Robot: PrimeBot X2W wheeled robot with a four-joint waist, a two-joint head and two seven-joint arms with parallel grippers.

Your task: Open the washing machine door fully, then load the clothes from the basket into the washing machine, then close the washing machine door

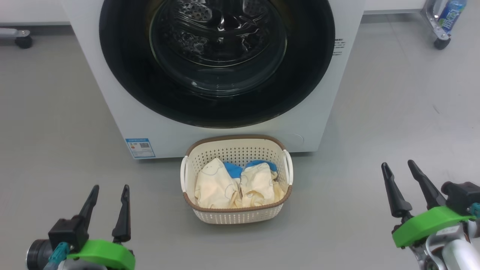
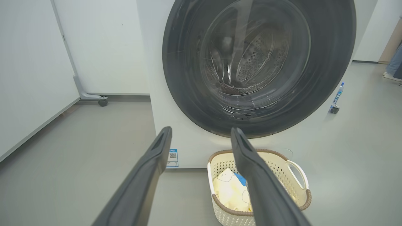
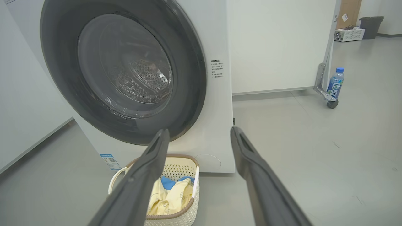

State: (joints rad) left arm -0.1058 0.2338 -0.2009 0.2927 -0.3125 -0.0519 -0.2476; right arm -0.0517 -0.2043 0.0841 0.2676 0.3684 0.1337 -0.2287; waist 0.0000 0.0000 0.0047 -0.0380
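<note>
Jaws stand apart and empty on both arms, left jaws at the lower left of the head view and right jaws at the lower right, each well clear of the basket. Between them, at lower centre, the small cream-white perforated plastic basket [image 1: 236, 218] with a brown rim band sits on the grey floor [image 1: 56, 123], holding the soft cream-yellow clothes [image 1: 219, 187] with bright blue trim. Just behind it, across the top of the frame, rises the big white front-loading washing machine [image 1: 112, 97], its round, glossy black-rimmed glass door [image 1: 123, 75] shut. A blue-labelled plastic bottle [image 1: 452, 15] stands at upper right.
</note>
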